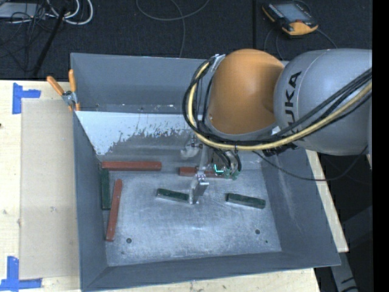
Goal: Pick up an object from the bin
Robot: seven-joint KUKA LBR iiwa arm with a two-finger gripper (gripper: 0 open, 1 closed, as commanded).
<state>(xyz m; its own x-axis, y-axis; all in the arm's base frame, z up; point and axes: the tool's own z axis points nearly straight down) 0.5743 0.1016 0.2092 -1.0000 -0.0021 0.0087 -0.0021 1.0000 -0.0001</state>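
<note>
In the camera view the claw (197, 193) hangs low over the middle of the bin (200, 236), its tip at the right end of the centre green bar (170, 195), a flat dark strip lying nearly level across the floor. Whether the claw stands wide or narrow cannot be told from here, nor whether it touches the strip or is just beside it.

To my eye, a good pick needs the claw to shift a little toward the left of the frame, so that it straddles the strip across its narrow width and not at its very end, where it may tip or slide out.

Around it:
- The short red-brown piece (186, 171) lies just above the claw, near enough to be nudged.
- The right green bar (245, 201) lies apart at the right.
- The long red-brown bar (130, 165), the left green bar (105, 190) and the slanted red-brown bar (113, 210) lie well apart at the left and block nothing.
</note>
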